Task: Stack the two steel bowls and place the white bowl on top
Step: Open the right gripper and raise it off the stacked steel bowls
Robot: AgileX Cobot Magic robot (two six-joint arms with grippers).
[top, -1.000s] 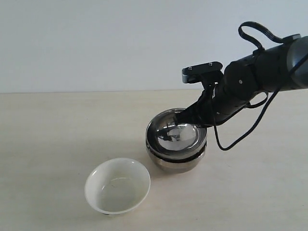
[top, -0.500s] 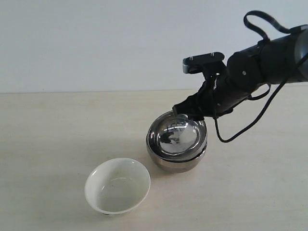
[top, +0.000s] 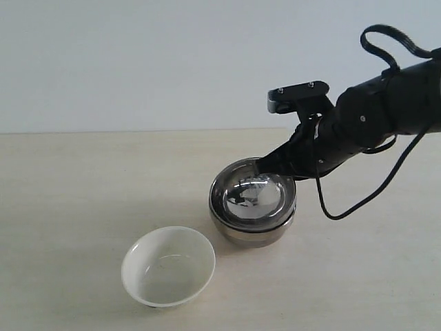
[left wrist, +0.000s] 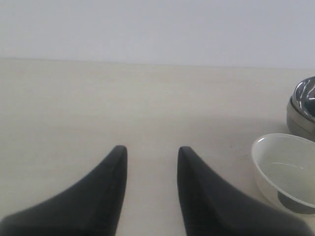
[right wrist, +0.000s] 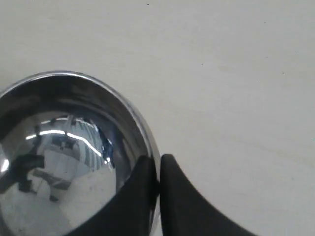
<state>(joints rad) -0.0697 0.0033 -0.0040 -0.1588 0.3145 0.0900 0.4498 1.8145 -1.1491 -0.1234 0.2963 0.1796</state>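
The two steel bowls sit nested at the table's middle, the upper steel bowl (top: 253,196) inside the lower steel bowl (top: 251,233) and slightly tilted. My right gripper (top: 265,164) is shut on the upper bowl's far rim. In the right wrist view, the right gripper (right wrist: 158,164) has one finger inside the mirror-like bowl (right wrist: 59,147) and one outside. The white bowl (top: 169,265) stands upright to the front left of the stack, apart from it. The left gripper (left wrist: 150,150) is open over bare table, with the white bowl (left wrist: 288,172) and the steel stack (left wrist: 302,105) off to one side.
The beige table (top: 83,193) runs back to a plain white wall. A black cable (top: 358,200) loops down from the right arm close to the stack. The left arm does not show in the exterior view.
The right arm has shifted right and slightly up. The upper steel bowl tipped up at its far rim half a second ago and now lies lower in the stack. The white bowl has not moved.
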